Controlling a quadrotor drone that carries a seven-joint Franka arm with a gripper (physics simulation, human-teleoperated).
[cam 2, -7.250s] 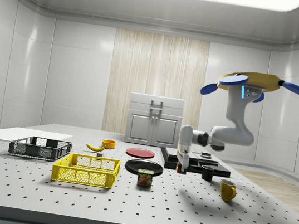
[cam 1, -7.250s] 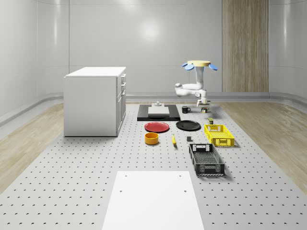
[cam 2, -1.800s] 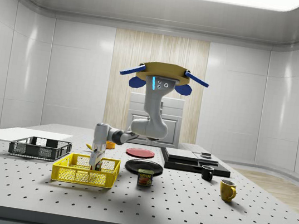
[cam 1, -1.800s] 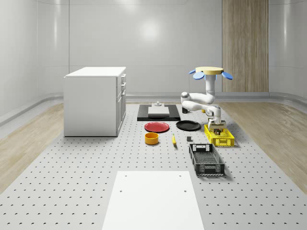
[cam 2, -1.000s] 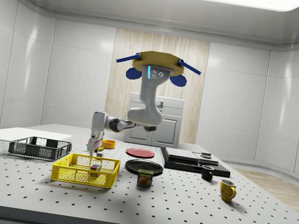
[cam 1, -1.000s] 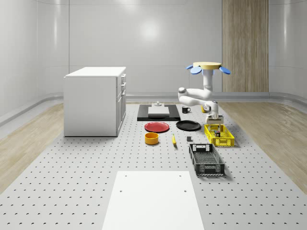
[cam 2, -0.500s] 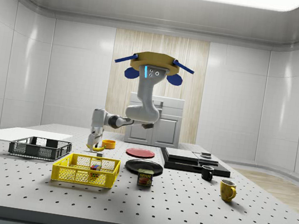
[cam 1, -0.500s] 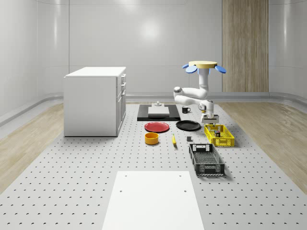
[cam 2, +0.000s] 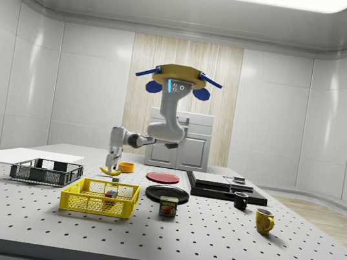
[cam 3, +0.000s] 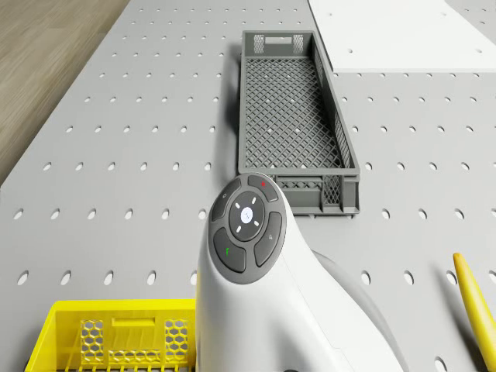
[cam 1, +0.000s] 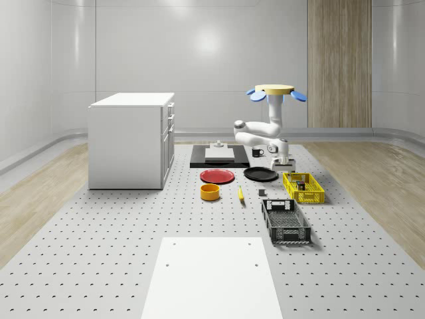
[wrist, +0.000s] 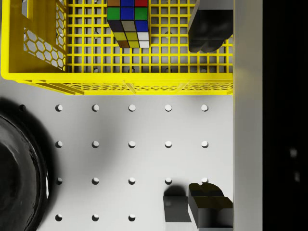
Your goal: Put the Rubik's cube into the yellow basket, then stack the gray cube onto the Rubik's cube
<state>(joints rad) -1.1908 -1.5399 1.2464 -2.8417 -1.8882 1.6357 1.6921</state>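
In the yellow plastic basket [cam 1: 303, 189] [cam 2: 97, 205] [wrist: 115, 82]: colourful Rubik's cube [wrist: 127, 22] [cam 2: 110, 194], flat on the bottom. Up in the air over the basket's edge, on the side of the round black plate [cam 1: 260, 174] [wrist: 17, 178]: gripper [cam 1: 285, 161] [cam 2: 110, 165] [wrist: 208, 120], fingers [wrist: 207, 34] spread wide, nothing between them. High over the gray desk [cam 1: 99, 252], near that plate: hovering drone [cam 1: 277, 90] [cam 2: 178, 78]. On the desk beside the yellow banana [cam 1: 240, 193]: small gray cube [cam 1: 262, 193], well apart from the gripper.
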